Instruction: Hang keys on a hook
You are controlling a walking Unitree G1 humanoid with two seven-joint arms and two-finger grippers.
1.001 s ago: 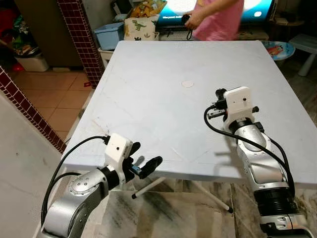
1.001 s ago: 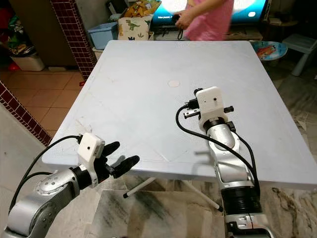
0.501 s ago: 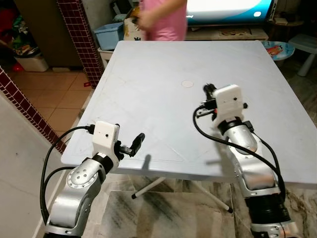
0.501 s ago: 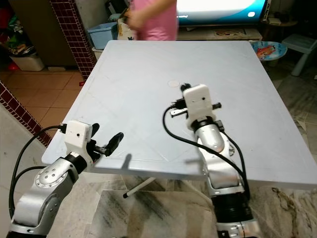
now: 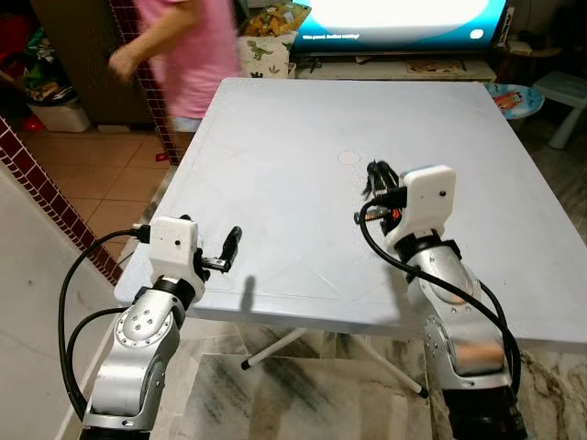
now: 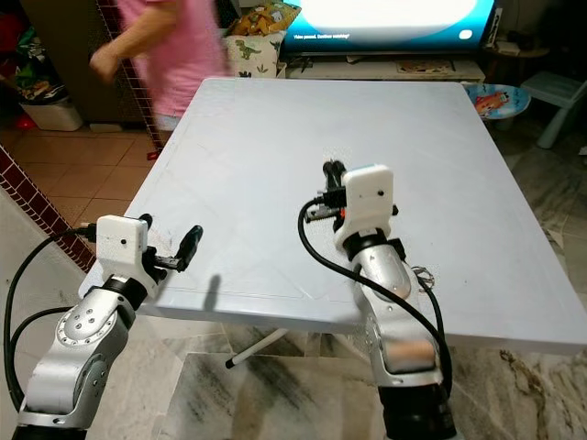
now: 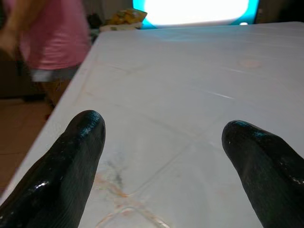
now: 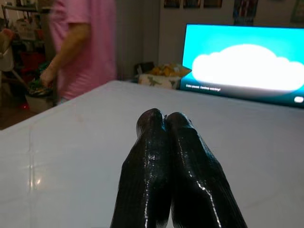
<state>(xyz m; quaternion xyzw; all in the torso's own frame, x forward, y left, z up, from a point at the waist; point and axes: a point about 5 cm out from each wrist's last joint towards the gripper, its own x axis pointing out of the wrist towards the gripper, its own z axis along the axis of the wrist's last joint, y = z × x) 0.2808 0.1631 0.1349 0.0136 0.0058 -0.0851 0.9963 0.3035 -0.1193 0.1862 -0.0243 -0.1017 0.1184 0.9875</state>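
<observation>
My left gripper (image 7: 166, 133) is open and holds nothing; it hovers at the near left corner of the white table (image 5: 293, 119), pointing across the top. My right gripper (image 8: 164, 118) is shut, its two black fingers (image 5: 376, 174) pressed together with nothing visible between them. It is raised over the middle of the table, just near of a small round mark (image 5: 348, 157) on the top.
A person in a pink shirt (image 5: 188, 46) stands at the table's far left corner, arm swinging. A lit TV (image 5: 394, 18) runs along the back. A small blue table (image 5: 514, 96) stands at the right, a red brick wall (image 5: 37, 183) at the left.
The person walked from behind the table round to its far left corner. My left gripper rose a little higher above the table. My right gripper shifted left and turned.
</observation>
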